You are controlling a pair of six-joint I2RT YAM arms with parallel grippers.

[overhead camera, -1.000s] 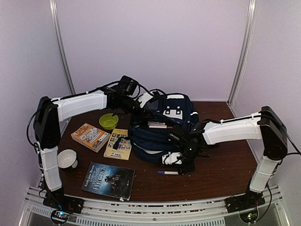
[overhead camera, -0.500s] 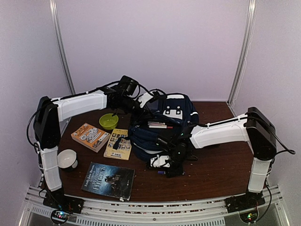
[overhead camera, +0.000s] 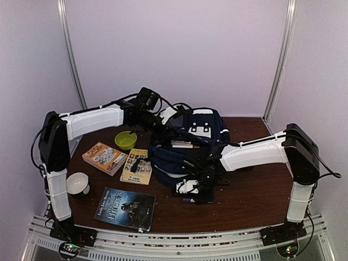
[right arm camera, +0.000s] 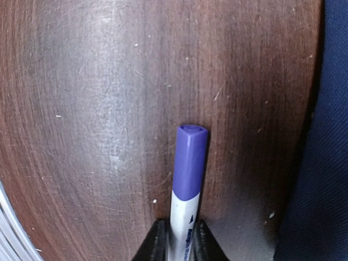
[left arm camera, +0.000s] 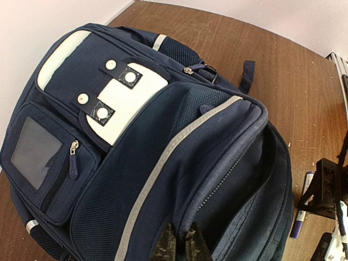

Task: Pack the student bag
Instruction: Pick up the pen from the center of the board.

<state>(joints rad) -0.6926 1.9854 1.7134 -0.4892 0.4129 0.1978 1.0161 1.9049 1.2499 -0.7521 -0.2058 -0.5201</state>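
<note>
The student bag (overhead camera: 187,142), navy with white patches and a grey stripe, lies in the middle of the table, and its main zip gapes open in the left wrist view (left arm camera: 136,163). At the bag's back left, my left gripper (overhead camera: 163,116) is shut (left arm camera: 181,242), pinching the fabric rim of that opening. A white marker with a purple cap (right arm camera: 189,163) lies on the wood in front of the bag (overhead camera: 186,199). My right gripper (right arm camera: 179,239) is shut on its barrel, low over the table (overhead camera: 197,193). The cap sticks out past the fingertips.
Two pens (overhead camera: 184,144) rest inside the bag. To its left are a green bowl (overhead camera: 126,140), an orange book (overhead camera: 104,157) and a yellow book (overhead camera: 136,166). A dark book (overhead camera: 125,209) and a white cup (overhead camera: 78,184) sit near the front left.
My right arm swung left and down onto the marker in front of the bag, and its jaws closed on the barrel. The left arm kept its hold and stayed put.
</note>
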